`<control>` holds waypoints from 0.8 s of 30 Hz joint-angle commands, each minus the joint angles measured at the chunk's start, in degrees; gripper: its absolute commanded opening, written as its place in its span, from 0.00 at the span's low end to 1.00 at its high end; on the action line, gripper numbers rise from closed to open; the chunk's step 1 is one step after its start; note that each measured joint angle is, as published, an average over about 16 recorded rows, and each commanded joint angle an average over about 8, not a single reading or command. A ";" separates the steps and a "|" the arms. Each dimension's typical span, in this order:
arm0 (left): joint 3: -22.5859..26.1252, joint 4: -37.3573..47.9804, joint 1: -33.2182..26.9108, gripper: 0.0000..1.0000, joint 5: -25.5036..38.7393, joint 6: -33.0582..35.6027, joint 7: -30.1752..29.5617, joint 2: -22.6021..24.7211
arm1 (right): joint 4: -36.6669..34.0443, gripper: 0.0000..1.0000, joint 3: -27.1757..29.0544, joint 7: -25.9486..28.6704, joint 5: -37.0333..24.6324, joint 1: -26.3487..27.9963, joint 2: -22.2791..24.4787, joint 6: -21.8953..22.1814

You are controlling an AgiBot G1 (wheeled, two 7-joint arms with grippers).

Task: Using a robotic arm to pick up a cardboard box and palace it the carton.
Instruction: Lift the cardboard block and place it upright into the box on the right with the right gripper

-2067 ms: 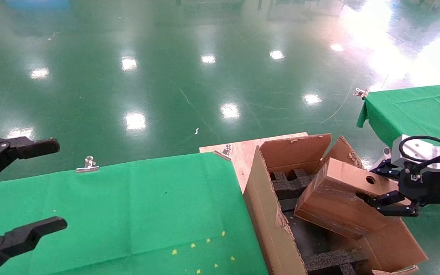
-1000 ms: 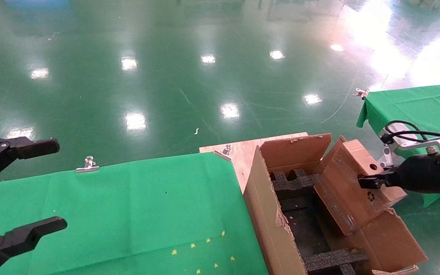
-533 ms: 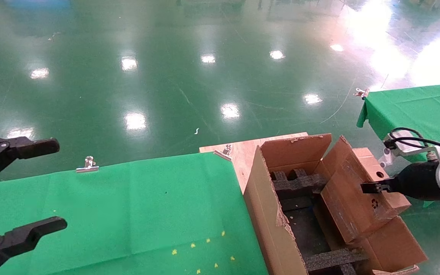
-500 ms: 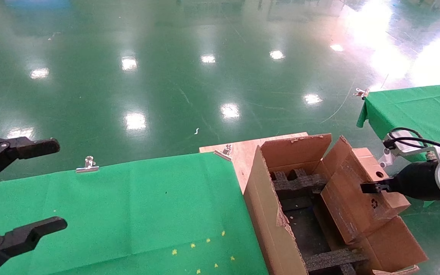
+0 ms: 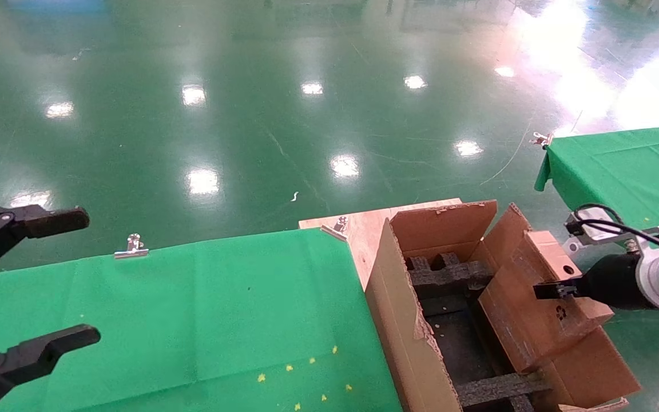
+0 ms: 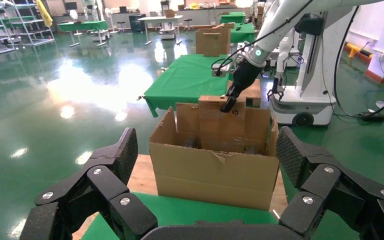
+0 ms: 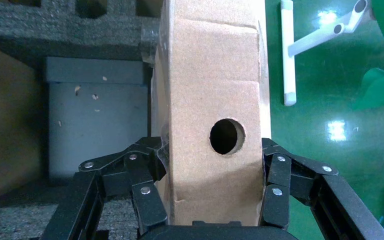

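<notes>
Left gripper (image 5: 26,286) parked near, spread wide over green tabletop (image 5: 192,309). Right gripper (image 7: 210,192) of the robotic arm (image 5: 638,277) clamps the cardboard box (image 5: 541,297), tilted on edge inside the carton (image 5: 409,343) at its right wall, above black foam (image 5: 449,274).

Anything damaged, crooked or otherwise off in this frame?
The carton has a torn, ragged near wall edge. The cardboard box, clamped in the right gripper, stands tilted on edge against the carton's right flap, not yet seated between the foam inserts. Left gripper idles open.
</notes>
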 commanded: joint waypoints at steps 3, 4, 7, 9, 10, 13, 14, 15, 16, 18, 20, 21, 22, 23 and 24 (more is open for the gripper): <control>0.00 0.00 0.00 1.00 0.00 0.00 0.00 0.00 | 0.03 0.00 -0.54 1.46 -1.19 -0.99 -0.49 0.97; 0.00 0.00 0.00 1.00 0.00 0.00 0.00 0.00 | 0.03 0.00 -0.66 1.75 -1.42 -1.20 -0.64 1.13; 0.00 0.00 0.00 1.00 0.00 0.00 0.00 0.00 | 0.00 0.00 -1.06 2.59 -2.15 -1.87 -1.14 1.56; 0.00 0.00 0.00 1.00 0.00 0.00 0.00 0.00 | -0.06 0.00 -1.35 3.21 -2.79 -2.36 -1.50 1.86; 0.00 0.00 0.00 1.00 0.00 0.00 0.00 0.00 | -0.08 0.00 -1.50 3.58 -3.16 -2.61 -1.70 2.02; 0.00 0.00 0.00 1.00 0.00 0.00 0.00 0.00 | -0.16 0.00 -1.93 4.85 -4.36 -3.37 -2.41 2.46; 0.00 0.00 0.00 1.00 0.00 0.00 0.00 0.00 | -0.19 0.00 -2.08 5.31 -4.79 -3.63 -2.68 2.60; 0.00 0.00 0.00 1.00 0.00 0.00 0.00 0.00 | -0.21 0.00 -2.22 5.81 -5.23 -3.90 -2.97 2.74; 0.00 0.00 0.00 1.00 0.00 0.00 0.00 0.00 | -0.23 0.00 -2.37 6.31 -5.67 -4.17 -3.26 2.88; 0.00 0.00 0.00 1.00 0.00 0.00 0.00 0.00 | -0.27 0.00 -2.65 7.30 -6.51 -4.72 -3.84 3.14; 0.00 0.00 0.00 1.00 0.00 0.00 0.00 0.00 | -0.31 0.00 -2.93 8.24 -7.33 -5.27 -4.38 3.38; 0.00 0.00 0.00 1.00 0.00 0.00 0.00 0.00 | -0.34 0.00 -3.07 8.70 -7.74 -5.54 -4.63 3.49; 0.00 0.00 0.00 1.00 0.00 0.00 0.00 0.00 | -0.36 0.00 -3.19 9.17 -8.14 -5.80 -4.87 3.60; 0.00 0.00 0.00 1.00 0.00 0.00 0.00 0.00 | -0.40 0.00 -3.31 9.61 -8.51 -6.04 -5.08 3.70; 0.00 0.00 0.00 1.00 0.00 0.00 0.00 0.00 | -0.43 0.00 -3.41 10.07 -8.87 -6.28 -5.29 3.80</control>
